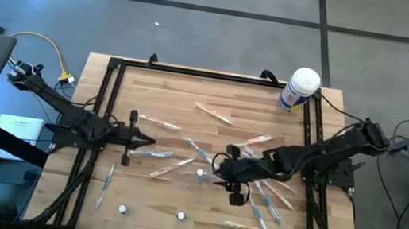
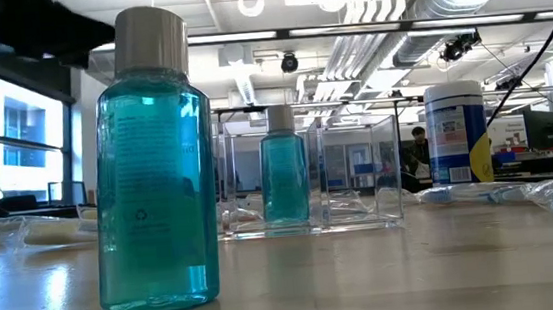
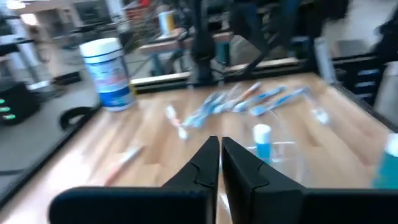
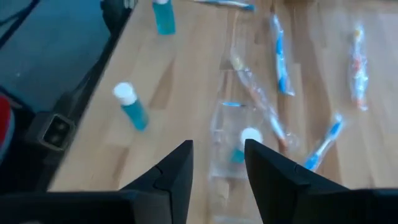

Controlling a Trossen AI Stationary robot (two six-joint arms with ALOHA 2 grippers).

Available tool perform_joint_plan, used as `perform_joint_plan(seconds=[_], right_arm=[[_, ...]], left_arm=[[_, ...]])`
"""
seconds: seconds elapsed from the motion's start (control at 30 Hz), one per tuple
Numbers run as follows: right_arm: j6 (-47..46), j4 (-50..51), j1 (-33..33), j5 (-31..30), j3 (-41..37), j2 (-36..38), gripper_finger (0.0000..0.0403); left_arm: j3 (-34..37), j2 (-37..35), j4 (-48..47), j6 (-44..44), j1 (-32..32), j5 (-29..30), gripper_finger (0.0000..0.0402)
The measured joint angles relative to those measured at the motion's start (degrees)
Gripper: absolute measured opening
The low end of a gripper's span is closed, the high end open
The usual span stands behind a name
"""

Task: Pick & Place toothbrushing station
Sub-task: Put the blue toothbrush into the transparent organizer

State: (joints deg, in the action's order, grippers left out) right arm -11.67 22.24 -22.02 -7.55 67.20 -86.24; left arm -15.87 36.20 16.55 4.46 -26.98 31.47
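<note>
Wood-plank bench (image 1: pixel 214 100) as the work surface, boxed by a black frame (image 1: pixel 110 101), presumably to keep loose items within reach of both arms. Right arm held well above the bench, stretched from the right edge toward the bench middle, wrist turned down; right claw (image 4: pixel 217 149) spread, pinching nothing, aimed at the toothbrushing station (image 4: pixel 227 124) below the fingertips. Still moving high above it, not lined up for a grasp, not yet touching as far as the wrist view shows. Left arm reaching in level from the left side, left claw (image 3: pixel 219 142) pressed almost together and empty, pointing toward the middle and well apart from the station; still moving, the claw starting to open. White tub (image 1: pixel 300 89) with blue label upright at the far right corner, touching or just beside the frame, out of the working zone. Toothbrushing station upright near the bench centre, see-through walls, one small teal bottle (image 2: pixel 283 169) standing inside it, so likely to need a level lift to avoid tipping the contents. Larger-looking teal bottle (image 2: pixel 152 166) upright close to the low camera, and a further capped bottle (image 4: pixel 130 107) upright off to one side of the station. Wrapped toothbrushes (image 1: pixel 265 199) scattered flat around the station, some just beside it, a possible snag for the fingers on closing.
</note>
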Motion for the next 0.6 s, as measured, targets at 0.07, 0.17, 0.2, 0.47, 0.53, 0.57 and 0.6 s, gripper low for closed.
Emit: perform_joint_plan(seconds=[0.07, 0.17, 0.2, 0.47, 0.53, 0.57, 0.6], right_arm=[[-0.96, 0.95, -1.13, 0.04, -0.06, -0.18, 0.0136], [-4.83, 2.63, -2.79, 0.13, -0.07, -0.23, 0.013], [-6.74, 3.65, -3.11, 0.33, -0.07, -0.29, 0.0127], [-17.04, 13.11, -6.37, 0.32, -0.07, -0.39, 0.0094], [-17.06, 13.33, -7.04, 0.57, -0.07, -0.39, 0.0089], [-17.05, 13.34, -7.28, 0.52, -0.07, -0.39, 0.0087], [-17.06, 13.25, -7.41, 0.42, -0.07, -0.39, 0.0085]], left_arm=[[-2.83, 3.45, 0.38, -2.62, -0.87, 2.83, 0.0033], [-6.6, 7.78, -1.99, -7.41, -2.0, 3.71, 0.0062], [-8.03, 8.88, -4.52, -8.84, -2.32, 3.63, 0.0073], [-19.53, 15.71, -26.11, -19.29, -2.95, 1.76, 0.0147], [-21.34, 16.1, -30.61, -21.79, -2.96, -2.24, 0.0152], [-21.92, 16.12, -32.96, -23.14, -2.97, -3.64, 0.0153], [-22.26, 16.09, -35.44, -24.84, -2.99, -4.28, 0.0154]])
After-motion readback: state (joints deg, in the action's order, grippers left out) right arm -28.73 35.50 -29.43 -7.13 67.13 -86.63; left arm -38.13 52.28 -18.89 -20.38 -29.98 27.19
